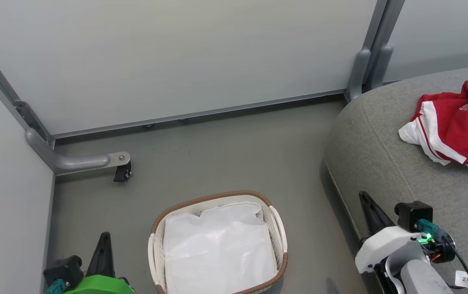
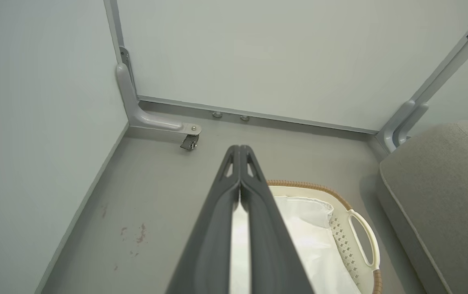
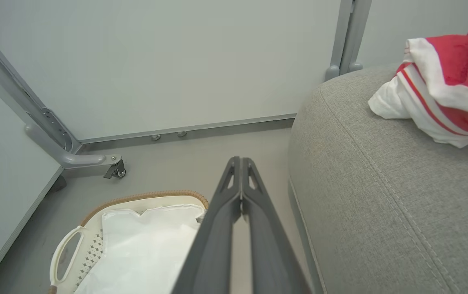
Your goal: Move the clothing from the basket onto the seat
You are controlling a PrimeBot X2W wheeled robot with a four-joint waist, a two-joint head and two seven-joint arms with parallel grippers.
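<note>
The red and white clothing (image 1: 458, 126) lies in a crumpled heap on the grey seat (image 1: 380, 134) at the right, also seen as clothing (image 3: 442, 90) on the seat (image 3: 380, 183). The white basket (image 1: 280, 232) with a brown woven rim stands on the floor at bottom centre, holding just its white liner (image 1: 217, 249). My left gripper (image 1: 104, 237) is at lower left of the basket, shut on nothing; its tips (image 2: 240, 148) meet. My right gripper (image 1: 363, 195) is over the seat's left edge, shut and empty, tips (image 3: 241, 159) together.
Pale partition panels (image 1: 176, 57) close the back and left. A grey foot with a castor (image 1: 122, 171) juts onto the floor at left. Another partition post (image 1: 370, 53) stands at the seat's far corner. Bare grey floor (image 1: 225, 155) lies beyond the basket.
</note>
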